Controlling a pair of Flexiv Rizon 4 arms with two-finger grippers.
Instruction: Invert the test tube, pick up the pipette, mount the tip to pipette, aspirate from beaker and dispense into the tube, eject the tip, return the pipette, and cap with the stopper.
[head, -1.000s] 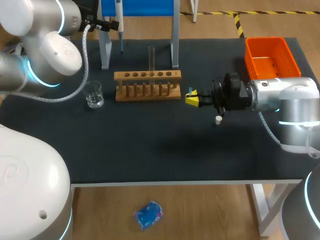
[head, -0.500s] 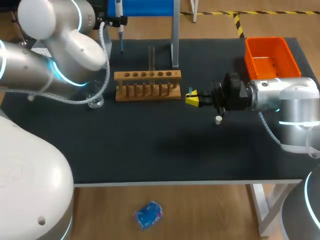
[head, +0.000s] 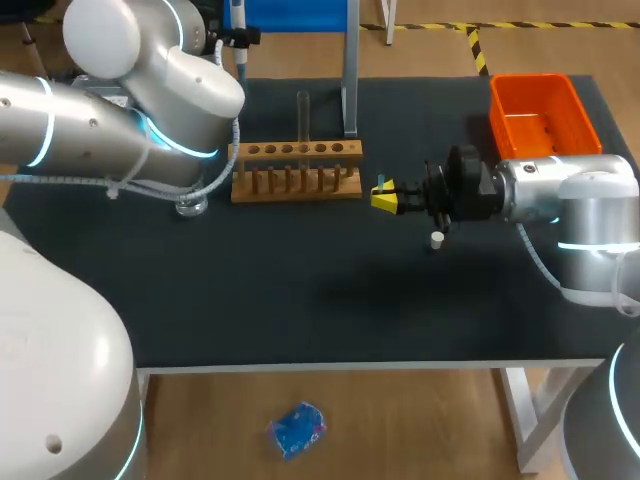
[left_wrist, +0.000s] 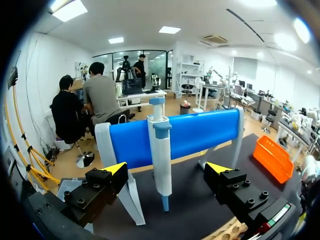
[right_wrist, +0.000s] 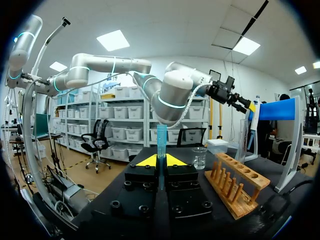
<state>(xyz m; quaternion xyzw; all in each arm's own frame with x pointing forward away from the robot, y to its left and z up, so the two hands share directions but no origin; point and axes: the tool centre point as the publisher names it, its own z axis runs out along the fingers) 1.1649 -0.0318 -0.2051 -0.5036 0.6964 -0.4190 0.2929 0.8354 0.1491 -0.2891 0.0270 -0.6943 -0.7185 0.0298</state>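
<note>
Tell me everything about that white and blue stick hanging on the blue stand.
It is a white plastic pipette with a blue collar, a blue top and a small blue nozzle below. It hangs upright in front of the stand's blue bar. The left gripper is open, one yellow-tipped finger on each side, neither touching it.

Dark table — wooden rack, beaker nr it, orange bin, sm. white stopper, blue stand

No legible text, numbers, brand names or signs in any view, small green-and-red sticker on a finger block of the left pincer, any characters on it too small to read.
</note>
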